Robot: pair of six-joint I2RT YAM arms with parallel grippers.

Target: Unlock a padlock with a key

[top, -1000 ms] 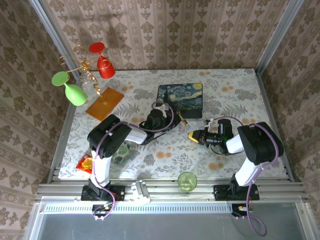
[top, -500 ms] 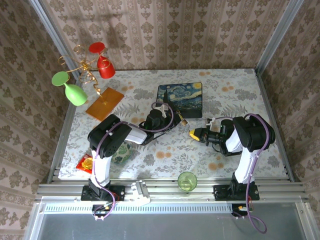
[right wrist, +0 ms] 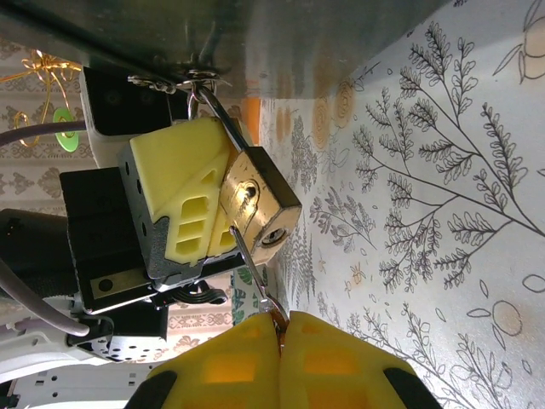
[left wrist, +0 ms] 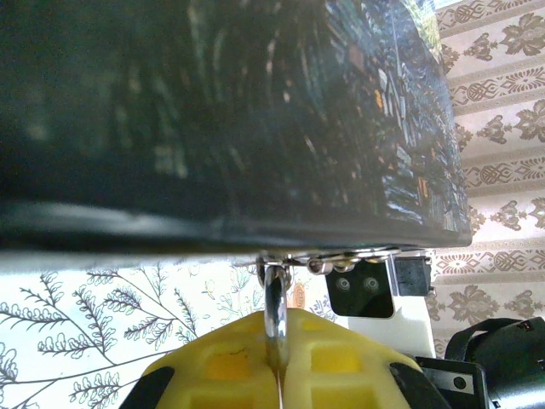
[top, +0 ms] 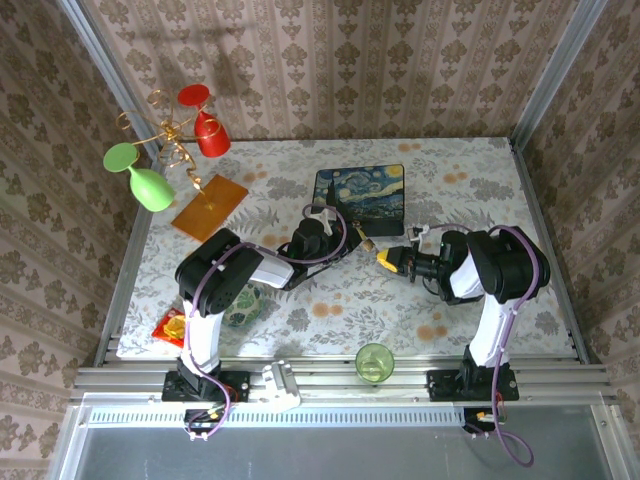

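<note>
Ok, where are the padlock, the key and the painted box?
padlock (right wrist: 255, 200), right wrist view, on its brass body.
key (right wrist: 253, 268), right wrist view, on its thin blade.
painted box (top: 362, 198), top view, on its lid.

No legible text, label, brand or number on anything.

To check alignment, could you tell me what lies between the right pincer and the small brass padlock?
A thin silver key, pinched in the right pincer, spans that gap to the small brass padlock, seen in the right wrist view.

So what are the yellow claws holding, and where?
Left gripper pinches the padlock by its shackle; right gripper pinches the key by its head end.
</note>
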